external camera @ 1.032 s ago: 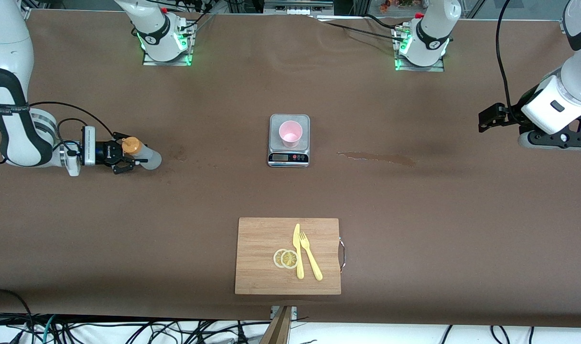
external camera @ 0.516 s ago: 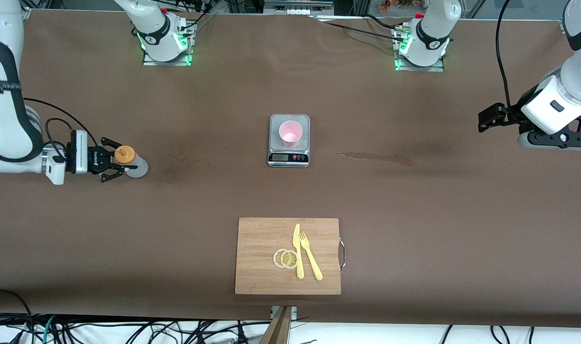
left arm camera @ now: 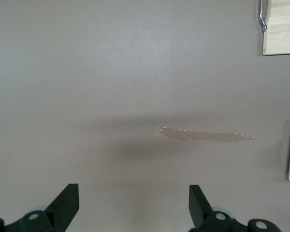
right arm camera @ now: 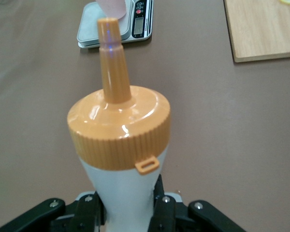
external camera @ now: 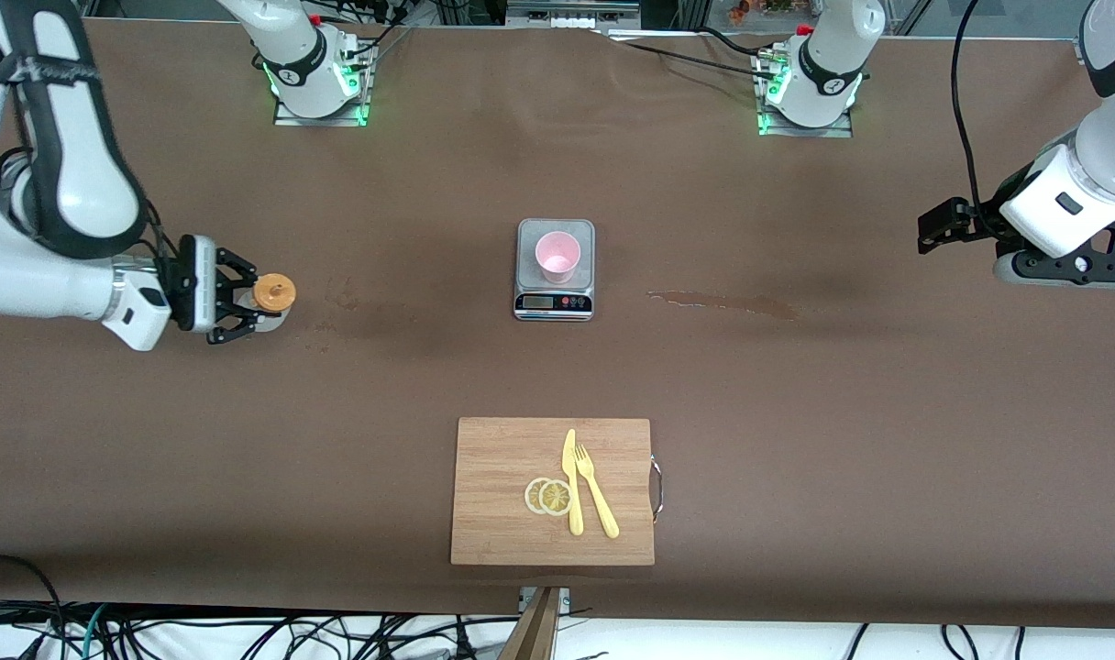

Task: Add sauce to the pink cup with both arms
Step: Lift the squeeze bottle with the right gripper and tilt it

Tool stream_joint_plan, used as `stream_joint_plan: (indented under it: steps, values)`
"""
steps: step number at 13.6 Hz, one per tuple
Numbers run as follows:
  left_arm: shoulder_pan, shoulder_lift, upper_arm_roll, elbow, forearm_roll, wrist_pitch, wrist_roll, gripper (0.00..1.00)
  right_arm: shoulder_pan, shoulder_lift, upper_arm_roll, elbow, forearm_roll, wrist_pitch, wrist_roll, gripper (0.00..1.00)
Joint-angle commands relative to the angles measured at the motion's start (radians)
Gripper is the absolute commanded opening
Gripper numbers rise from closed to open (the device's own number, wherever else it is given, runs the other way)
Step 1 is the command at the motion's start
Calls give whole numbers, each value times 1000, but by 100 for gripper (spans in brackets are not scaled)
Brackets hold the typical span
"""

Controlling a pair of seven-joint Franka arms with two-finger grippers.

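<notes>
1. Right gripper [external camera: 250,310] is at the right arm's end of the table [external camera: 796,412], its fingers clamped on the sauce bottle [external camera: 274,295]. In the right wrist view the fingers [right arm camera: 89,212] pinch the whitish body just under the orange cap [right arm camera: 120,130]. Nozzle [right arm camera: 112,58] points up; bottle reads upright from the front camera. Its base is clear of the table.
2. Pink cup [external camera: 557,256] stands upright on a small digital kitchen scale [external camera: 555,302] mid-table, well apart from the bottle. Nothing visible inside the cup from this angle.
3. Left gripper [external camera: 943,225] waits in the air at the left arm's end of the table, fingers [left arm camera: 67,205] spread wide, holding nothing. A brownish smear [external camera: 723,302] lies on the table between it and the scale.
4. Handling judgement: the bottle looks light with a soft, squeezable wall, smooth and probably slippery. The hold just under the cap suits carrying. Hard pressure lower on the body would likely push sauce out early.
5. The cup looks light and easy to tip, so the nozzle should stay clear of its rim.
6. A wooden cutting board [external camera: 502,486] with two lemon slices [external camera: 548,496], a yellow knife [external camera: 571,486] and a fork [external camera: 597,500] lies nearer the front camera, not involved.
</notes>
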Motion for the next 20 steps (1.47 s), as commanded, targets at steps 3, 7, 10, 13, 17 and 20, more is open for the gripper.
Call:
stream_joint_plan:
  steps: [3,7,10,13,17,20]
  values:
    - [11,-19,-11,-6,-9,-11,7,100,107,-69,62,9,-158,13,303,7]
    - [11,-17,-11,-6,-9,-10,7,100,223,-100,63,17,-276,4,478,7]
    - [10,-17,-12,-5,-9,-10,7,100,312,-100,63,18,-365,-3,592,7]
    - [10,-17,-12,0,-9,-10,7,100,420,-91,63,38,-442,-18,763,7]
    - [10,-17,-12,0,-9,-10,8,100,466,-71,63,43,-496,-32,842,7]
    - [8,-16,-12,1,-9,-10,7,100,501,-28,63,60,-496,-29,880,7]
